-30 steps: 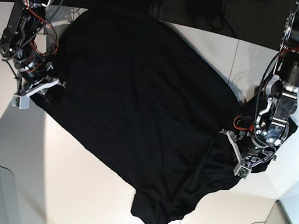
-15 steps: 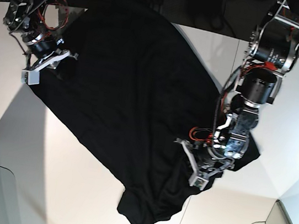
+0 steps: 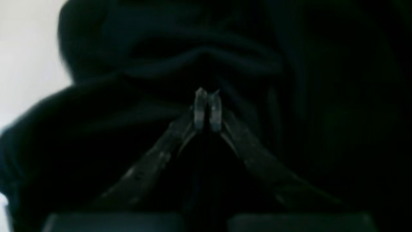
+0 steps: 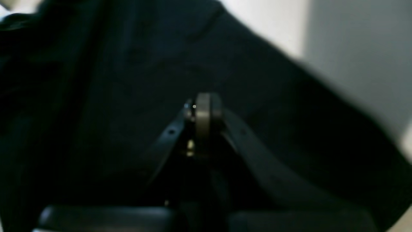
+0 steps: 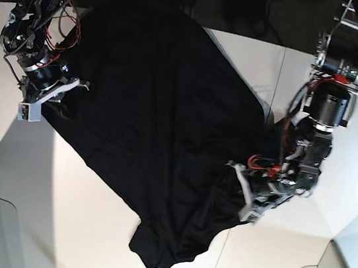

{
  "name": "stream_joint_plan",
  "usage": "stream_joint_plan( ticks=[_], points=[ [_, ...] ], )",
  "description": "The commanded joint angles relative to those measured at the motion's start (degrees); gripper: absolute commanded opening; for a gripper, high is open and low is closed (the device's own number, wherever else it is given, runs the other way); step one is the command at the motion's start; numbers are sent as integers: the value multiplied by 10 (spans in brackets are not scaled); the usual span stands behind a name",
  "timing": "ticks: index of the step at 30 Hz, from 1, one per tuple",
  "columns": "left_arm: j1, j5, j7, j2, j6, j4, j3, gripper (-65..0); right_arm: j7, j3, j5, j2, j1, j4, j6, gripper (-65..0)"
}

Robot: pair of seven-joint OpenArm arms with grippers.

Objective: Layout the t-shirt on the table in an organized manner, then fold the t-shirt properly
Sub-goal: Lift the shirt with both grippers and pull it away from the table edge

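Your left hand (image 5: 254, 201) at four o'clock and right hand (image 5: 50, 92) at nine o'clock each pinch the t-shirt (image 5: 154, 124) spread across the bench (image 5: 75, 206).

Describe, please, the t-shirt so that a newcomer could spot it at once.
On the large white table, look across the middle for the t-shirt, a broad sheet of plain black cloth lying between the two arms. It is the only garment there, and each arm's shut jaws pinch one of its edges.
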State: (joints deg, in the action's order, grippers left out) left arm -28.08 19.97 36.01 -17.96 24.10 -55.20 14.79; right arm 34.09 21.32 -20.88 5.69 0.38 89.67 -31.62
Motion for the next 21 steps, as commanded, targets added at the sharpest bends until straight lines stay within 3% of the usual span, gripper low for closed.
stream_joint_plan(
  ticks=[1,8,13,19,21],
  points=[
    [-22,20,-7,-13,11,-31,-1,-650,-13,1,-1,3,16,7,2,-650],
    [-20,49,29,-64,10,-85,-1,-650,-13,1,33,18,73,-39,3,-650],
    [13,47,32,-86,10,-85,-1,-572,-13,1,33,40,92,-104,3,-650],
    [52,43,-5,-83,10,-85,-1,-571,-12,1,33,51,90,-137,3,-650],
    [61,23,-15,-75,-8,-82,-1,-573,-12,0,28,51,81,-137,3,-650]
  ],
)
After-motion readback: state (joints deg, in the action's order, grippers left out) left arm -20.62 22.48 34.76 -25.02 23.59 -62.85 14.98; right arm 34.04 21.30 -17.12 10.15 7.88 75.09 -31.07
